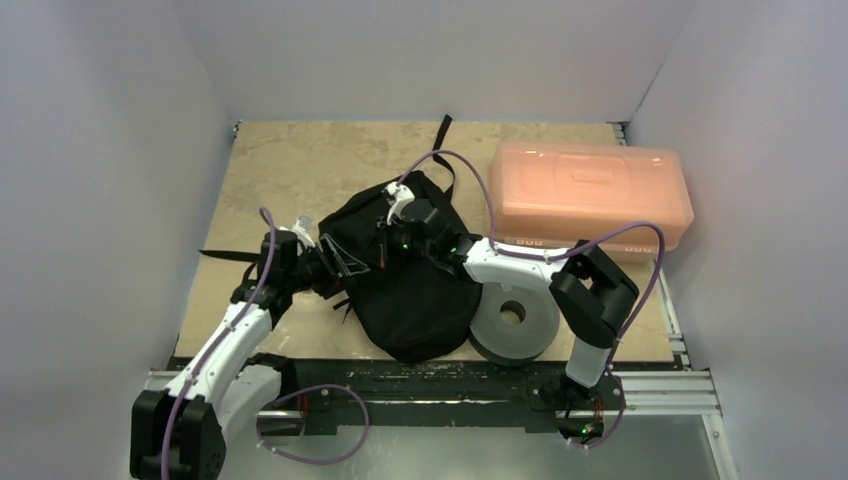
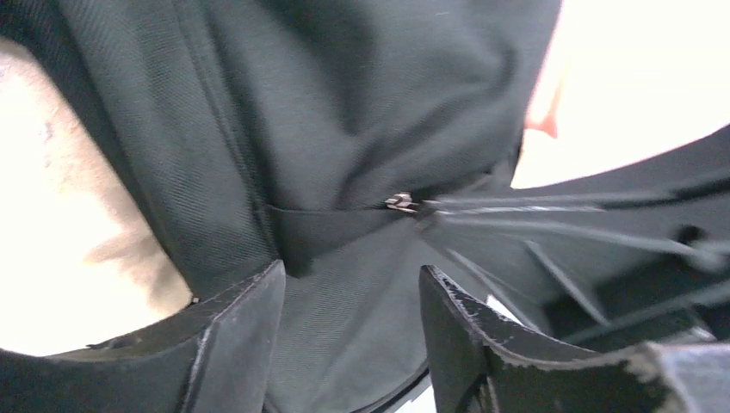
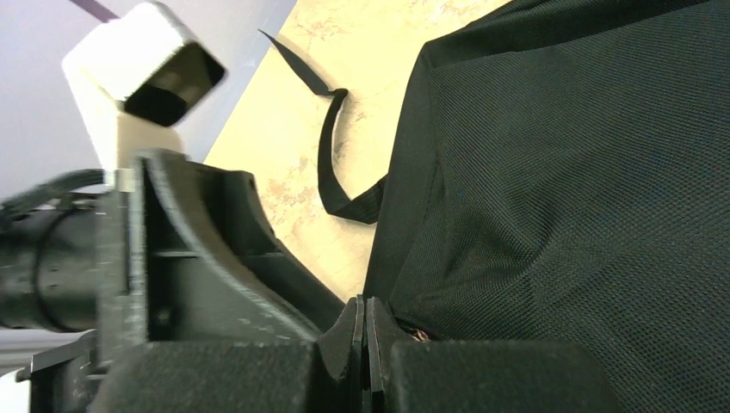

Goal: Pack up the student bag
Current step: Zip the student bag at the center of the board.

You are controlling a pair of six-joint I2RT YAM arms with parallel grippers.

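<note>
Tension on the cloth looks the key: the student bag (image 1: 410, 290) lies mid-table between the arms, and the left gripper (image 2: 353, 271), jaws apart at its left flank, should bite fabric close beside the zip pull (image 2: 399, 203). The right gripper (image 3: 365, 305) has its jaws pressed together at the bag's edge; whether they pinch anything is hidden.

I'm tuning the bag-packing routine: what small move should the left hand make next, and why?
Probably close the left hand on the student bag: its jaws stand open astride the cloth just short of the zipper pull, where the shut right hand sits. That should steady the floppy fabric.
</note>
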